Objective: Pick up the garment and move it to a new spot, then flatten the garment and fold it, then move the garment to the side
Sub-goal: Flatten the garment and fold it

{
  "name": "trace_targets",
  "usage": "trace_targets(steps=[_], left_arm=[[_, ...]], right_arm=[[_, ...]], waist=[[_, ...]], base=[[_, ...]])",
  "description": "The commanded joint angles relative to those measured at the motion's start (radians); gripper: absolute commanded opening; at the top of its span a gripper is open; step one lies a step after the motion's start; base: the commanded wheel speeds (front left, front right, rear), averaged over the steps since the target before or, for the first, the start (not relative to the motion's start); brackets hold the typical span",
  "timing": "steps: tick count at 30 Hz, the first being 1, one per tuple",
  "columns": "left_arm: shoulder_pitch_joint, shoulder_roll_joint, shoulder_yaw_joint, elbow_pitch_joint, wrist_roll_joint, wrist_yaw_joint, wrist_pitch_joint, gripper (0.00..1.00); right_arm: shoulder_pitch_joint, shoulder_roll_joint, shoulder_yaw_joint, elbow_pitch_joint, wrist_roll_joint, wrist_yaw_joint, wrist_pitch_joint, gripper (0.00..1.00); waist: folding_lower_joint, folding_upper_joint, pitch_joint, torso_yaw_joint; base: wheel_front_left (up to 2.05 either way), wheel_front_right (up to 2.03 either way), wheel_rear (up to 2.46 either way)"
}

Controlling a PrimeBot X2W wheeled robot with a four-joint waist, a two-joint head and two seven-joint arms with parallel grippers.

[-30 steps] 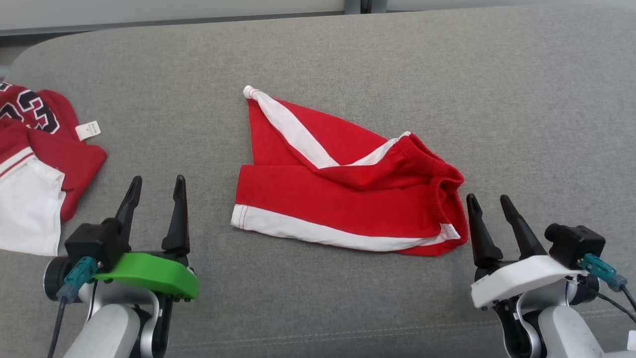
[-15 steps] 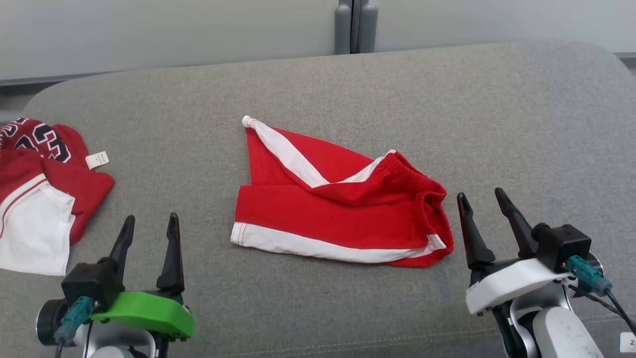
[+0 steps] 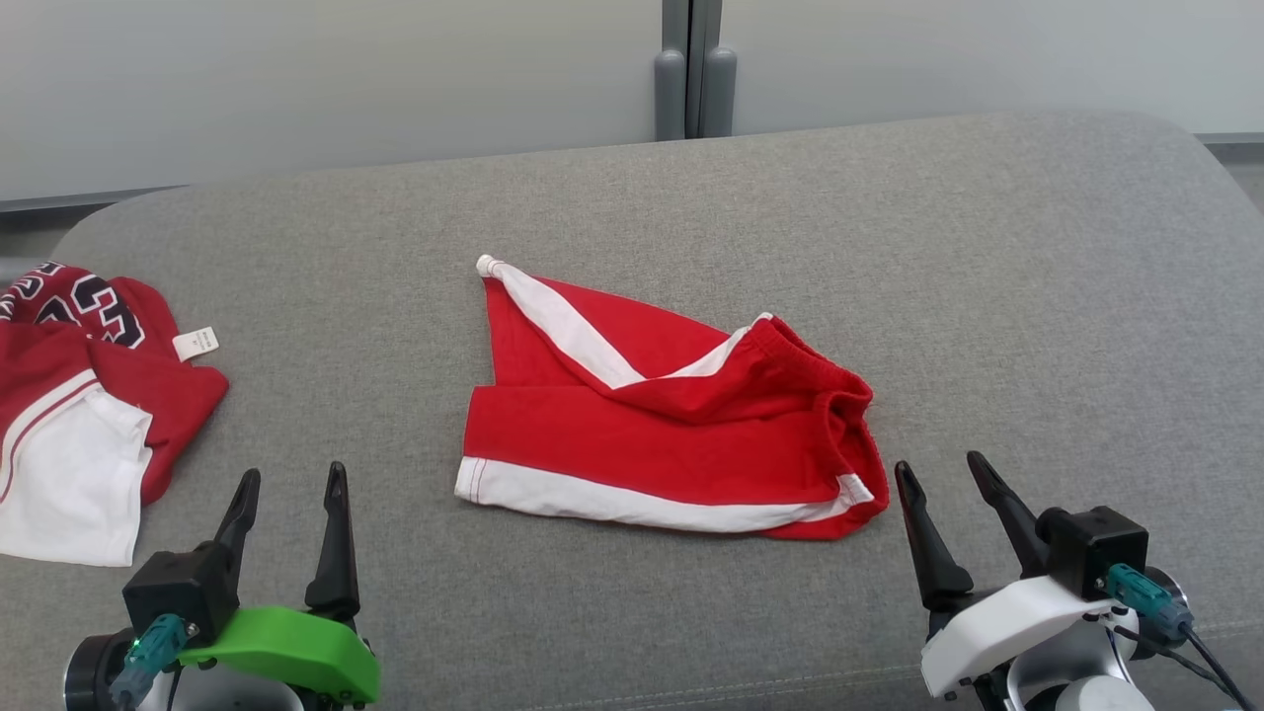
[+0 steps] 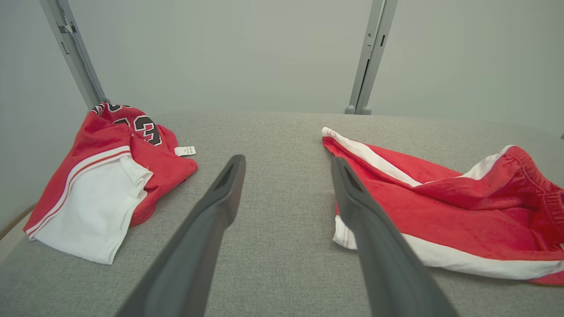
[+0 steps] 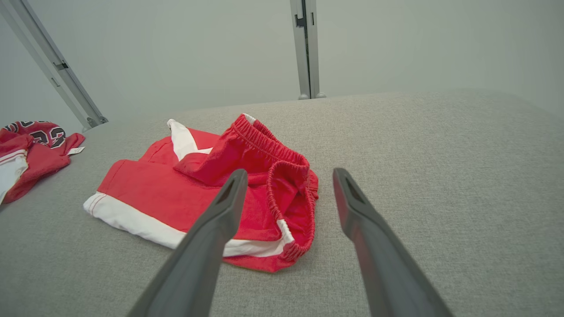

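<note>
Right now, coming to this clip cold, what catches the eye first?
Crumpled red shorts with white trim lie in the middle of the grey fabric couch. A red-and-white jersey with black numerals is heaped at the far left. The left pincer and right pincer hover open and empty near the front edge.

Matt cloth shorts (image 3: 662,425), woven grey surface (image 3: 987,296)

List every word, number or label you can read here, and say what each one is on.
"23": black numerals edged in white on the red jersey at the left; the first digit is partly folded, so it is less sure.
The white tag on that jersey: printed, but too small to read.
The red shorts: no text to be seen.
</note>
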Motion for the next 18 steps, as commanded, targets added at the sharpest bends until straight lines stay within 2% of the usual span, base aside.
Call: trace_targets(steps=[1,10,14,18], left_arm=[[0.011,0.006,0.005,-0.003,0.003,0.003,0.003,1.0],[-0.008,0.003,-0.005,0.003,0.001,0.003,0.013,1.0],[-0.034,-0.007,-0.035,0.014,-0.017,-0.03,0.05,1.0],[-0.061,-0.022,-0.081,0.035,-0.066,-0.077,0.145,1.0]], right_arm=[[0.008,0.0,-0.001,-0.007,-0.003,-0.001,0.003,1.0],[0.009,0.004,-0.001,-0.017,-0.01,-0.001,0.02,1.0],[-0.002,-0.005,0.023,-0.013,0.004,-0.001,0.053,1.0],[-0.021,-0.028,0.054,-0.003,0.011,-0.001,0.096,1.0]], waist=[[0.0,-0.0001,0.001,-0.001],[0.0,-0.0001,0.007,0.004],[0.0,-0.0001,0.021,0.012],[0.0,-0.0001,0.043,0.017]], base=[[0.0,0.0,0.0],[0.0,0.0,0.0],[0.0,0.0,0.0],[0.0,0.0,0.0]])
